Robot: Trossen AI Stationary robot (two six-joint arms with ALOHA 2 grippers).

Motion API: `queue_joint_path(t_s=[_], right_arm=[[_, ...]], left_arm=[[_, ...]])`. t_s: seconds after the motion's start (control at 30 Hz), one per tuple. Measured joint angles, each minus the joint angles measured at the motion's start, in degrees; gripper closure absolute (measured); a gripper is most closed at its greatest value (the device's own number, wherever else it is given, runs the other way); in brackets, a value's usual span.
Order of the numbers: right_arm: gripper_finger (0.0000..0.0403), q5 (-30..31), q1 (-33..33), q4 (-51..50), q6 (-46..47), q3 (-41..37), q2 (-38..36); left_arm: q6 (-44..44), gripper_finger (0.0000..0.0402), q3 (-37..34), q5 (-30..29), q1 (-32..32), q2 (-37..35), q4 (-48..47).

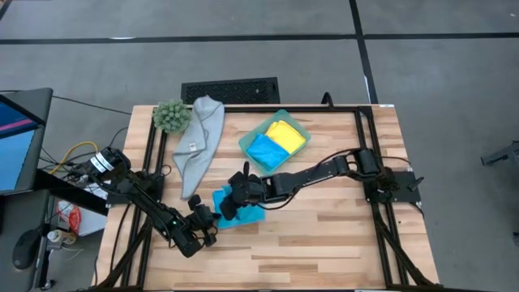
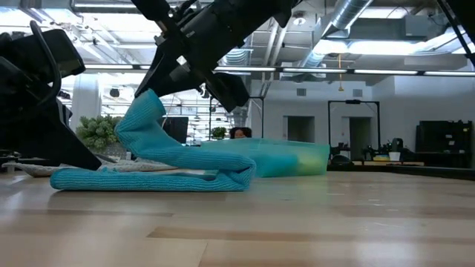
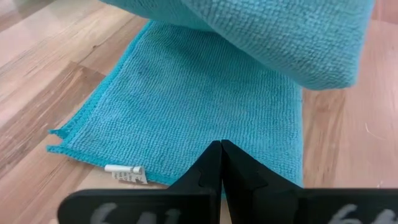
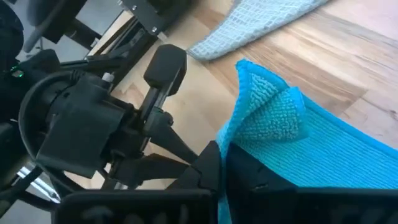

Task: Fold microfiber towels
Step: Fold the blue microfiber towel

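Right gripper [image 4: 225, 163] pinches blue towel's [image 1: 243, 215] raised edge above table [image 1: 324, 235].

We stretch our right arm across toward the middle, right gripper [image 1: 234, 204] tipped down, fingers nearly together. Our left arm reaches in, left gripper [image 1: 204, 221] low with fingers closed.

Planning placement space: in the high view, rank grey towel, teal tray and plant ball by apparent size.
1. Light grey limp microfiber towel
2. Translucent teal-green shallow tray, close behind the towel, so unsure
3. Small fuzzy green plant ball
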Motion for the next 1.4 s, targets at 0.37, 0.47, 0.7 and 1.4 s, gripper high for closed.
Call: queue_joint_path(t_s=[0.37, 0.47, 0.7, 1.4], right_arm=[[0.0275, 0.15, -0.20, -0.05, -1.30, 0.00, 0.04], [0.0239, 0.22, -0.58, 1.03, -3.42, 0.00, 0.07], [0.0174, -0.07, -0.73, 2.68, -5.07, 0.00, 0.09], [0.0159, 14.03, 7.93, 3.05, -27.39, -0.04, 3.87]], left_arm=[[0.59, 0.0401, 0.00, 0.09, 0.00, 0.00, 1.11], [0.59, 0.0401, 0.00, 0.09, 0.00, 0.00, 1.56], [0.55, 0.0401, 0.00, 1.29, 0.02, 0.00, 1.87], [0.35, 0.0401, 0.02, 5.65, 0.00, -0.02, 1.82]])
